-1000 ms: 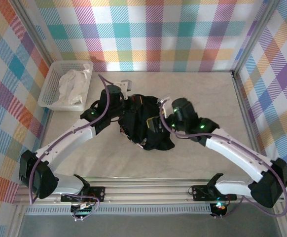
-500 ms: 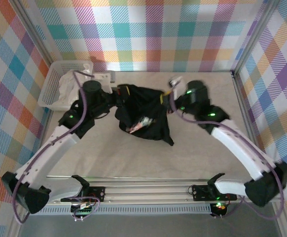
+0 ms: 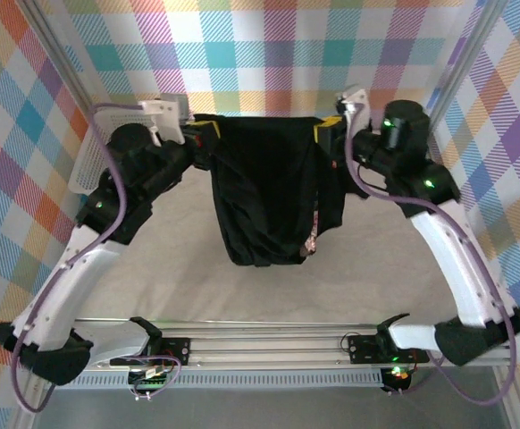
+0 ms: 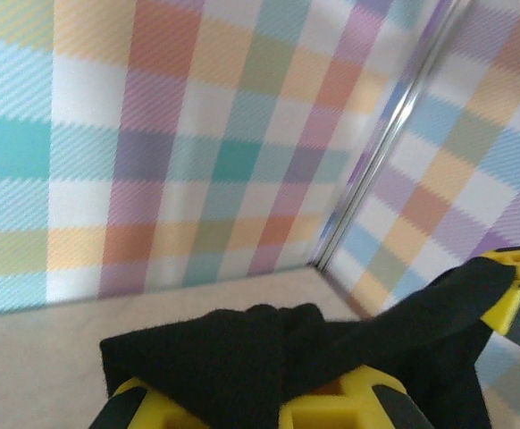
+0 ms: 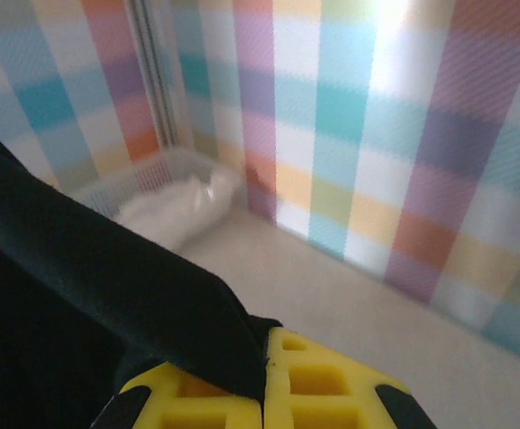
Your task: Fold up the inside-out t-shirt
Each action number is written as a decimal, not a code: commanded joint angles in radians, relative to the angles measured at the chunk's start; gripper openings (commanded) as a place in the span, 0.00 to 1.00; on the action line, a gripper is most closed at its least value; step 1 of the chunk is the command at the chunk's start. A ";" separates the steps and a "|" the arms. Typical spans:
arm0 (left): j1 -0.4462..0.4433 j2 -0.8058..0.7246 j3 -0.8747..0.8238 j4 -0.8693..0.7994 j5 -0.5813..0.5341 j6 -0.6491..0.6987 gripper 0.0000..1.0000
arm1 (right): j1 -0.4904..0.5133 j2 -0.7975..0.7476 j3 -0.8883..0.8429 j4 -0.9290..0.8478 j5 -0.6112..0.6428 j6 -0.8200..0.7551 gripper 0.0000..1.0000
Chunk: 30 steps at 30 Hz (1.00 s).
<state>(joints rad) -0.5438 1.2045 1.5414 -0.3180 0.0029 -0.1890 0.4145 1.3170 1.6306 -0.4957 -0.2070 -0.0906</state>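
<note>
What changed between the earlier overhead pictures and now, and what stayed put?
Both arms rose and spread apart toward the back wall. The t-shirt went from hanging bunched up in the left gripper to hanging stretched between the left gripper and right gripper, both shut on its top edge. The white basket stayed at the back left.

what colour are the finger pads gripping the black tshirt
Yellow pads; right wrist view shows them best.
</note>
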 commanded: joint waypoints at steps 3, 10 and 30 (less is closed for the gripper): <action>0.054 0.066 -0.023 -0.018 -0.081 0.011 0.00 | -0.026 0.049 -0.011 -0.056 -0.137 -0.017 0.00; 0.174 0.269 -0.138 0.011 -0.165 -0.079 0.02 | -0.032 0.086 -0.121 0.006 -0.309 0.085 0.00; 0.155 0.347 -0.582 0.206 0.052 -0.254 0.69 | -0.061 0.182 -0.186 0.094 -0.400 0.167 0.00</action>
<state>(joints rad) -0.3912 1.4879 0.9173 -0.1432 0.0437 -0.4141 0.3630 1.5364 1.4593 -0.4339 -0.5758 0.0750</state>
